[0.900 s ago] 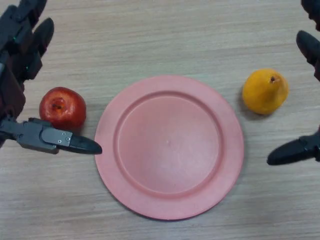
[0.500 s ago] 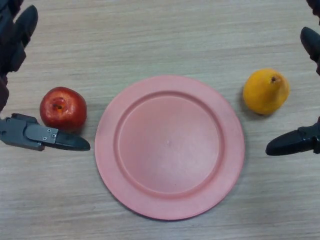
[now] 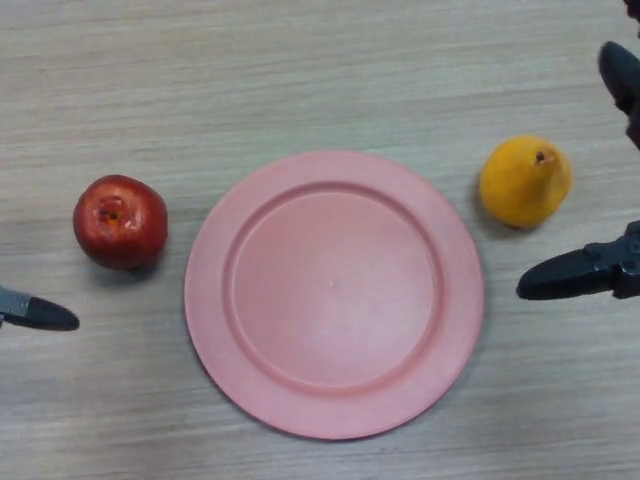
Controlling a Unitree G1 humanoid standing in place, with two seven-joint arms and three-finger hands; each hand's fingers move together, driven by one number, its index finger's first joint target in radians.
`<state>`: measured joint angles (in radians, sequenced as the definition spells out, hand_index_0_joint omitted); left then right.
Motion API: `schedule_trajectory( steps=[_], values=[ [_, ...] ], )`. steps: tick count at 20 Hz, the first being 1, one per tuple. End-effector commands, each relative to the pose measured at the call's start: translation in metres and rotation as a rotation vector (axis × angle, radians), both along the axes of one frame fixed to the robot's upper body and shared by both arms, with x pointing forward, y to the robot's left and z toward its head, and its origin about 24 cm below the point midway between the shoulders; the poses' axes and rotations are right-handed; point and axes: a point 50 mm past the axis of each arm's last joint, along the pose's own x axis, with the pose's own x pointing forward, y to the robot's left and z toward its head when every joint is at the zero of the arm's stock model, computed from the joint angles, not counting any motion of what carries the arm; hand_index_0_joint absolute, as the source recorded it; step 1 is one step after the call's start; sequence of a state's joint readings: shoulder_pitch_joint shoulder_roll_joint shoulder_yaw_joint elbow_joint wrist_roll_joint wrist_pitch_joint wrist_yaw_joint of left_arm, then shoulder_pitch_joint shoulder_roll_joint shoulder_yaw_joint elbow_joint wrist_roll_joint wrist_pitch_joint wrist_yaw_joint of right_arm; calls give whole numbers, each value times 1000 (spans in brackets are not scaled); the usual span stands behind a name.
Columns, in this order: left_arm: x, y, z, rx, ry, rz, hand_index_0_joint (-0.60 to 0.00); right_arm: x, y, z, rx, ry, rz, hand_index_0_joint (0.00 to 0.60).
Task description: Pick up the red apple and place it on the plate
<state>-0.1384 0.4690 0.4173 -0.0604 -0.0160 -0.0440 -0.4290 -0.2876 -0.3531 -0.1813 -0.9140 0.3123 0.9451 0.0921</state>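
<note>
A red apple sits upright on the wooden table, just left of a pink plate that holds nothing. Only one fingertip of my left hand shows at the left edge, below and left of the apple and apart from it. My right hand comes in at the right edge, thumb pointing left and fingers spread above it, holding nothing.
An orange-yellow pear lies right of the plate, between the thumb and fingers of my right hand without touching them. The wooden table stretches bare behind the plate.
My left hand has drawn back to the left and down, away from the apple, until almost out of view. The right hand has stayed almost still. The apple stays put.
</note>
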Motion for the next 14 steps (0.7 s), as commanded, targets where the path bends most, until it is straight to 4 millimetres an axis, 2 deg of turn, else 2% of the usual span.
schedule_trajectory(
  steps=[1, 6, 10, 11, 12, 13, 14],
  values=[
    [1, 9, 37, 113, -214, 35, 0, -9, -4, 27, -6, -195, -22, 0],
    [33, 4, 16, 62, -166, 61, 0, -12, 0, 31, -25, -231, -27, 0],
    [48, -4, 15, 40, -211, 51, 0, -13, 3, 33, -9, -237, -19, 0],
    [51, -7, 12, 76, -231, 65, -50, -13, 2, 34, -9, -240, -22, 0],
    [51, -7, 11, 79, -235, 66, -151, -13, 2, 34, -8, -241, -23, 0],
    [53, -8, 10, 94, -247, 68, -300, -14, 1, 35, -6, -243, -28, 0],
    [53, -9, 8, 108, -255, 69, -400, -14, 0, 35, -5, -245, -32, 0]
  ],
)
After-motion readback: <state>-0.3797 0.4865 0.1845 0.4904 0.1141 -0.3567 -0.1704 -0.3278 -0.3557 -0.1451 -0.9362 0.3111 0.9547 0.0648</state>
